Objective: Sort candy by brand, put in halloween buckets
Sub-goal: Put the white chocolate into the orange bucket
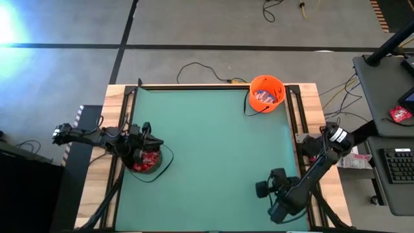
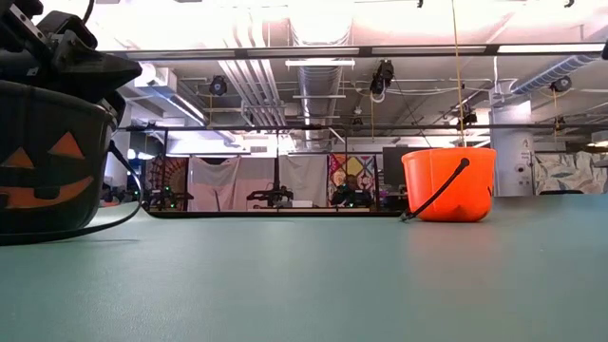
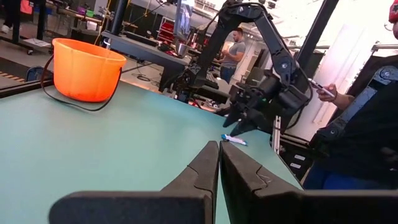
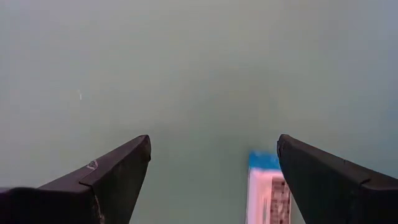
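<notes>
The orange bucket stands at the table's far right corner with candy inside it; it also shows in the low view and the left wrist view. The black bucket with a pumpkin face stands at the left edge and holds red candy. My left gripper hovers shut and level above it. One white-and-blue candy bar lies flat on the table at the near right. My right gripper hangs open over it, pointing steeply down, its fingers on either side and clear of the bar.
The green tabletop lies bare between the two buckets. The black bucket's thin wire handle lies on the table beside it. A side desk with a keyboard and a red packet stands off the right edge. People stand beyond the table.
</notes>
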{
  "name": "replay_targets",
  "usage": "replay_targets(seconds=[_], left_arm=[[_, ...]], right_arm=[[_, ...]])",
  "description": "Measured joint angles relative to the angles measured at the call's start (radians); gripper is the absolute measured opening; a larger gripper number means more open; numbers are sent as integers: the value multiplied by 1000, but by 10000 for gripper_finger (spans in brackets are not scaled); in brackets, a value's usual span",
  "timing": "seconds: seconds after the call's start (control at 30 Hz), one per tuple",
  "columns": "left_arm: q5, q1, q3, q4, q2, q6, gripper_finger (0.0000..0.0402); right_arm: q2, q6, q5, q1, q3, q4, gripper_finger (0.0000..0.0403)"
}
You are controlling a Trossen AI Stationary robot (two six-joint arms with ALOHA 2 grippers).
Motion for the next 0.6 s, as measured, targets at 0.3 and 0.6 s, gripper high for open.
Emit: replay_targets(seconds=[0.3,0.6], left_arm=[[0,0,0,0,0,0,0],[0,0,0,0,0,0,0]], right_arm=[[4,10,-130,54,2,175,341],[33,18,-168,116,-3,131,341]])
